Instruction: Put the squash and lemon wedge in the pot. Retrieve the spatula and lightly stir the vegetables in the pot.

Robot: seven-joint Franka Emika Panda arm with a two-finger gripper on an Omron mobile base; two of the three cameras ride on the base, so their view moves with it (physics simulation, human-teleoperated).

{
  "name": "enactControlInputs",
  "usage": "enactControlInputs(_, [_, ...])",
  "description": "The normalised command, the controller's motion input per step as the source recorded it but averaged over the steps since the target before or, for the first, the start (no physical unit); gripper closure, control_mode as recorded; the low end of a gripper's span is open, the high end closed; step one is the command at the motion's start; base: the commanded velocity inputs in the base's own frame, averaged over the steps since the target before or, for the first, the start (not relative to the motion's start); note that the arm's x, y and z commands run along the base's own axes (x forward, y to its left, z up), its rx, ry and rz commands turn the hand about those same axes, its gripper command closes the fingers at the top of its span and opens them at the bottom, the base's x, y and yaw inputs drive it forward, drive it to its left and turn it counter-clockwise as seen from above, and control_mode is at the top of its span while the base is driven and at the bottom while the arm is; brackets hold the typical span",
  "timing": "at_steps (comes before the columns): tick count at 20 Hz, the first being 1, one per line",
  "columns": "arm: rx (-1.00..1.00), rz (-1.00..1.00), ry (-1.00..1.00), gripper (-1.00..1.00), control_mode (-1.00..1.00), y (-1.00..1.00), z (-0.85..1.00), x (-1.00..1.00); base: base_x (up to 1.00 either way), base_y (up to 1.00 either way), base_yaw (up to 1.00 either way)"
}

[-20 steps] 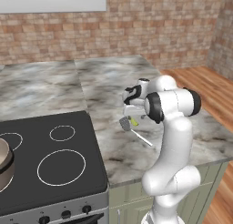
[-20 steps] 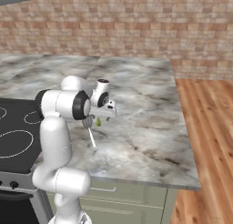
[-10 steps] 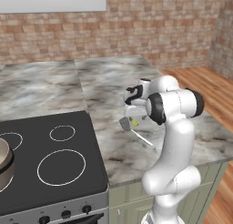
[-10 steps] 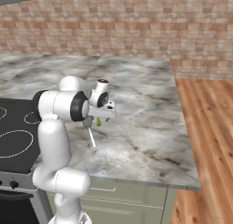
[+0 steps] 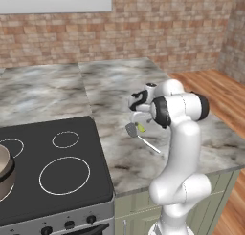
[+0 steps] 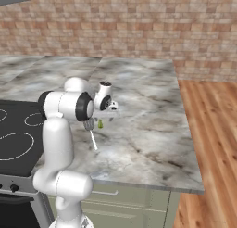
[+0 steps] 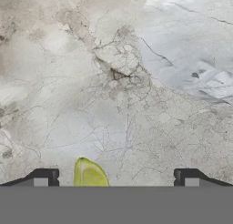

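Overhead on the marbled counter (image 5: 115, 90): gripper (image 7: 113, 177) poised above the stone, fingertips (image 7: 45, 176) spread to full width and clasping nothing. Lemon wedge (image 7: 90, 174) lying on the counter between the two tips, nearer the left-hand one in the hand view, apart from both, its yellow-green body partly cut off by the lower edge. Seen from the left base view, same wedge (image 5: 141, 129) just below the gripper (image 5: 138, 115) and just beside the grey head of the spatula (image 5: 132, 130), whose thin pale handle runs away along the counter toward the front edge. From the right base view, wedge (image 6: 100, 124) and spatula (image 6: 90, 129) side by side under the hand (image 6: 107, 112). Pot (image 5: 5, 169) on the black stovetop (image 5: 52, 181) at the far left edge, only partly in frame, well apart from the arm. Squash not made out.

Against the frames of a second ago: wedge, spatula and pot all in the same places, fingers just as wide apart, a slight shift of the arm in both base views.
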Motion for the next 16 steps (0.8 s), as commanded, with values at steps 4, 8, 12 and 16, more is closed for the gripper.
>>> enactControlInputs(4, [0.00, 0.19, 0.00, -1.00, -1.00, -0.15, 0.00, 0.21, 0.00, 0.00, 0.00])
enactControlInputs(8, [0.00, 0.15, 0.00, -1.00, -1.00, -0.01, 0.00, -0.28, 0.00, 0.00, 0.00])
enactControlInputs(12, [0.00, 0.03, -0.01, -1.00, -1.00, 0.00, 0.00, -0.25, 0.00, 0.00, 0.00])
enactControlInputs(16, [0.00, 0.00, -0.02, -1.00, -1.00, 0.00, -0.02, 0.00, 0.00, 0.00, 0.00])
